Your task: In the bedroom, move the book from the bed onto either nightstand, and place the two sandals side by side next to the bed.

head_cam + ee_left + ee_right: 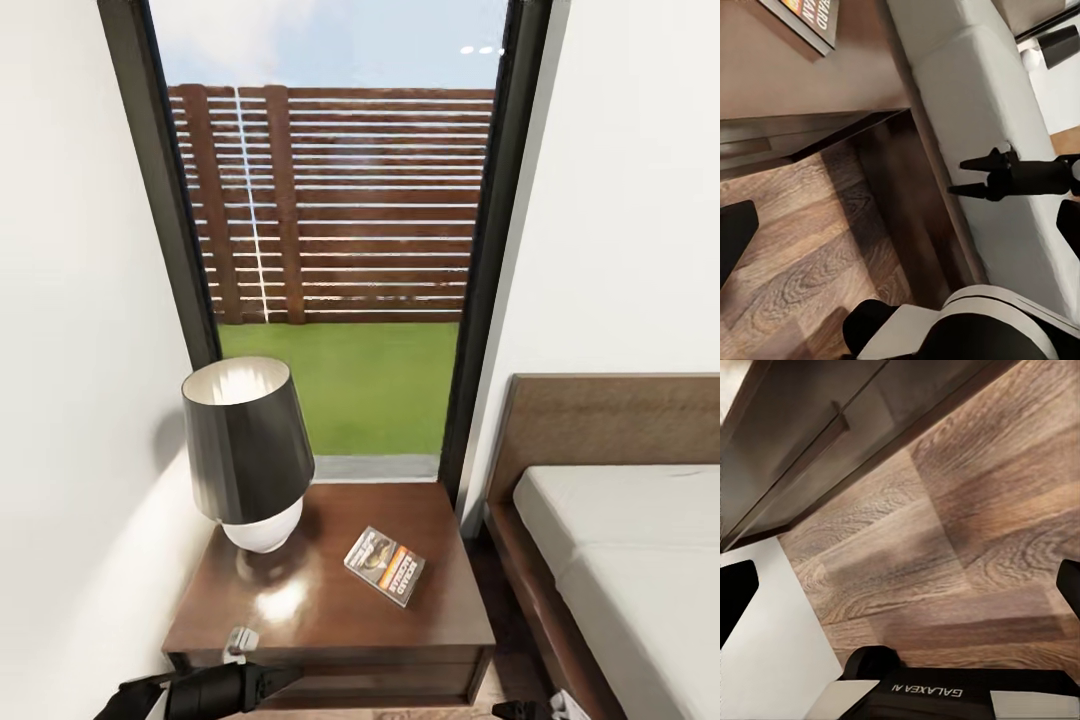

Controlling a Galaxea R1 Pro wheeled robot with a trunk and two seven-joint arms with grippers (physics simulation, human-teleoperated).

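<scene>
Book (385, 565) first: we see it lying flat on the nightstand (300, 620), toward the stand's bed side, its dark cover showing a picture and an orange-and-white band. Nearest us, at the lower edge of the head view, the left arm (200, 690) reaches across in matte black, below the stand's front edge and well short of the book. The left gripper's (900, 217) dark finger edges sit far apart at the sides of its wrist view, with nothing held between them; wood-plank floor (802, 262) and the bed show beyond. That view also catches the right gripper (971, 176), two pointed black fingers spread and empty, over the bed's (990, 127) off-white mattress edge. Its own camera looks down on grained brown floor.

The stand is square, glossy dark brown wood, with light glinting off its top. A lamp (250, 450) stands on it, left of the book: black tapered shade, rounded white base. Beyond rises a tall dark-framed window (335, 240), with green lawn and a slatted brown fence outside, between plain white walls.
</scene>
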